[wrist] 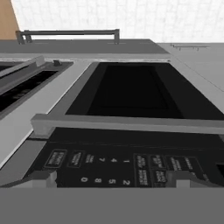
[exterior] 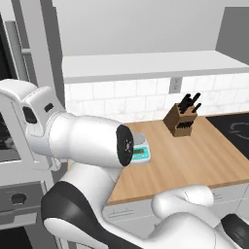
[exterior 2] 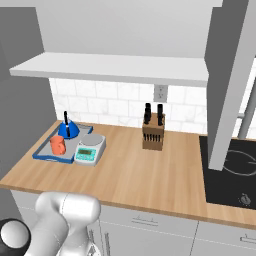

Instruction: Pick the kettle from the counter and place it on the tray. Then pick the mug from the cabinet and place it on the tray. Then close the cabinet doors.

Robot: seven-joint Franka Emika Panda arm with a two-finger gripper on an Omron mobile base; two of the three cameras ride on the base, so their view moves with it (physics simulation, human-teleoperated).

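The wooden counter [exterior 2: 145, 175] carries a blue-rimmed tray [exterior 2: 44, 156], a scale [exterior 2: 90, 148] just beside it, and a knife block [exterior 2: 153, 135].

White arm [exterior: 87, 141] folded left, end effector [wrist: 112, 177] fingers spread wide

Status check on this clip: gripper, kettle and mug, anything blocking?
Gripper open, empty, facing microwave panel. Kettle and mug both on tray. Cabinet door open beside the hob.

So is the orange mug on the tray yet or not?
On the tray. In the right base view the mug stands upright inside the tray, in front of the kettle.
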